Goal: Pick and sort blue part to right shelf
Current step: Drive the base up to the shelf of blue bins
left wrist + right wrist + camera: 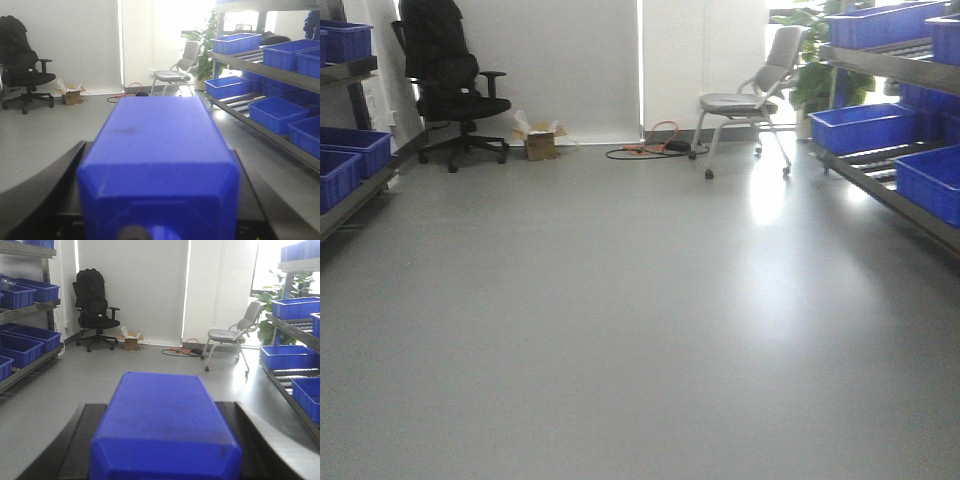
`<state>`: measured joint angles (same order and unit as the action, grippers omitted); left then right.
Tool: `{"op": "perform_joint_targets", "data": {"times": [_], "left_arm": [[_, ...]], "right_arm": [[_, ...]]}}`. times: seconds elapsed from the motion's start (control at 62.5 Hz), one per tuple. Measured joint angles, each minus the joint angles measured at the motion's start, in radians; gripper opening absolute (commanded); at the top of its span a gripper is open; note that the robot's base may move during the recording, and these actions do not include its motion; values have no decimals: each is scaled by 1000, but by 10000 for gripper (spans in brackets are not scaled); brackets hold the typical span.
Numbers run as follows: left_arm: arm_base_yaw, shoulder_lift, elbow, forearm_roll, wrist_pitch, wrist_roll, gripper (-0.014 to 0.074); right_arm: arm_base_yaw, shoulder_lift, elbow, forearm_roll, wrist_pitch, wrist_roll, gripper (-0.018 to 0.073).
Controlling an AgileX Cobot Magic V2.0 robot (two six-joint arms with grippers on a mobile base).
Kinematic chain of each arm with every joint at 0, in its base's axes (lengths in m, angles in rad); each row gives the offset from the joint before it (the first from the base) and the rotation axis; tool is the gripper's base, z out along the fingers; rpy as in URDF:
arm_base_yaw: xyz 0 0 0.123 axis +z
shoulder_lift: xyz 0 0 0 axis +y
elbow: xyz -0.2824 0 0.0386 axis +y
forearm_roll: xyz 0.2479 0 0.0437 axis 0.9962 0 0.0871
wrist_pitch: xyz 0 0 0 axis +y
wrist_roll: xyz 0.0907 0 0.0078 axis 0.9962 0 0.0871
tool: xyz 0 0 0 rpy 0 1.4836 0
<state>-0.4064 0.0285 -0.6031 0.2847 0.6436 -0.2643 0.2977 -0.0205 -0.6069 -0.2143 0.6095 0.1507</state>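
In the left wrist view a blue part [157,130], a boxy plastic block, fills the space between the black fingers [55,185] of my left gripper [159,165], which is shut on it. The right wrist view shows a blue part [165,415] of the same kind, with my right gripper [161,440] shut on it between its black fingers [85,440]. The right shelf [880,165], a steel roller rack carrying large blue bins [865,125], runs along the right wall [260,75] [295,377]. Neither gripper shows in the front view.
Grey floor [620,320] lies ahead. A left shelf with blue bins [350,160] lines the left wall. At the back stand a black office chair [455,90], a cardboard box [540,140], floor cables [655,150], a grey chair [750,95] and a plant [202,40].
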Motion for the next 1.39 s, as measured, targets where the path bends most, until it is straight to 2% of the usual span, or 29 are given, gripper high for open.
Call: {"op": "perform_joint_targets", "data": {"times": [1.392], "left_arm": [[0,0,0,-1,0,0,321]], "right_arm": [[0,0,0,-2,0,0,184]]}}
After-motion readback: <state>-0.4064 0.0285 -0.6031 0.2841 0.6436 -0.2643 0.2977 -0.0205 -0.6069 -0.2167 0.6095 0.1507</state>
